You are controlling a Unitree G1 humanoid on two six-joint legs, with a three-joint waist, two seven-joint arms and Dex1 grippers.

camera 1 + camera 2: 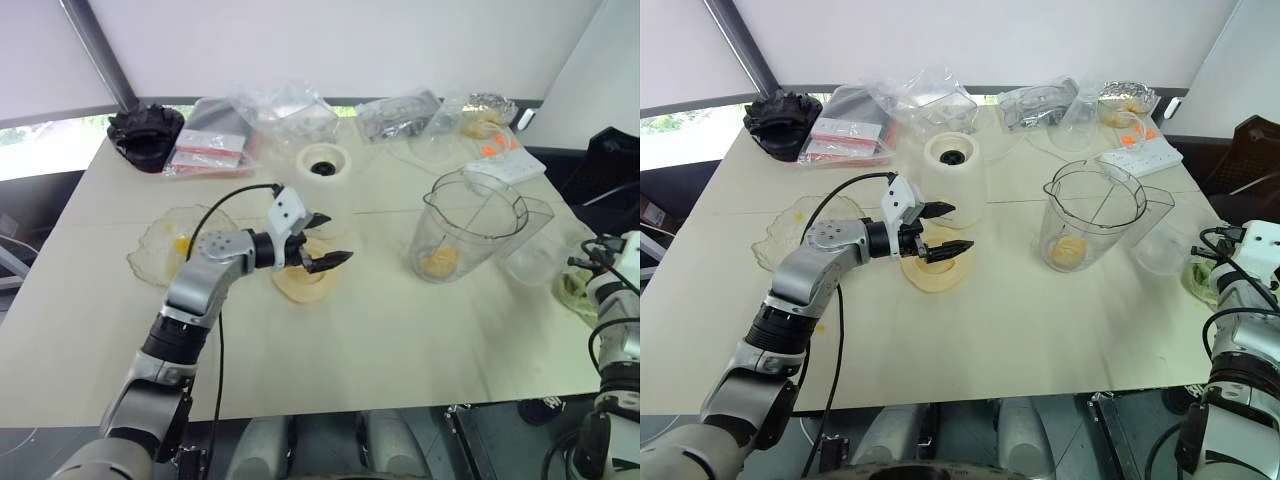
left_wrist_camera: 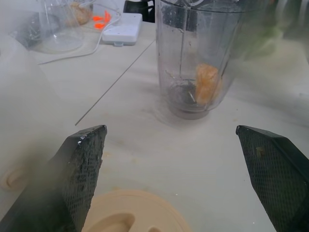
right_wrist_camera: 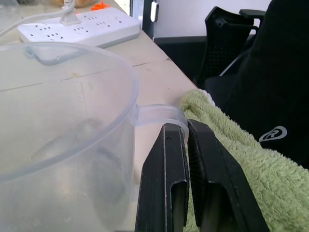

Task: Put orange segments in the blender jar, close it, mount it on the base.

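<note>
The blender jar stands upright and uncovered right of the table's middle, with orange segments lying at its bottom by the dark blade. The cream-white base sits behind the table's centre, its dark socket facing up. My left gripper hovers open and empty just above a flat round cream lid, pointing toward the jar. Further left, a shallow clear dish holds another orange piece. My right gripper is shut at the table's right edge, its tips against the tab of a smaller clear cup; whether it pinches the tab is unclear.
A green towel lies under the right gripper beside a dark chair. A white power strip and its cable lie behind the jar. Plastic bags and a black object line the far edge.
</note>
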